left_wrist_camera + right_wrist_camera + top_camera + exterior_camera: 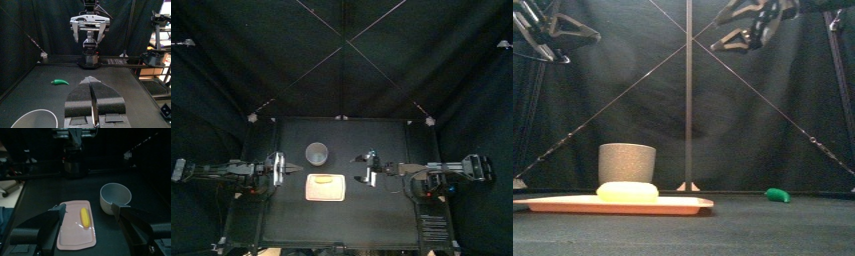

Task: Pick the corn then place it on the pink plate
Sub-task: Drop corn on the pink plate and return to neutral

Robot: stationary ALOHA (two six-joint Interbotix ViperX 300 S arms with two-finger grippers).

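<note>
I see yellow corn (628, 192) lying flat, lengthwise left-right, on far side of pink plate (687, 204); plate flat mid-table, bit left.

**Corn (85, 217) lies on the pink tray (70, 233), jaws spread around it**

In the lower middle of the frame the tray lies flat on the black desk (53, 190), with the yellow corn lengthwise on it. The right tool (89, 208) holds nothing, its jaws wide apart on either side of the tray. Right of centre, a grey cup (115, 195) stands upright just beside the tray.

Black table (291, 215): pink tray (325, 197), grey speckled cup (317, 152) just behind it, green toy (778, 195) apart
</note>
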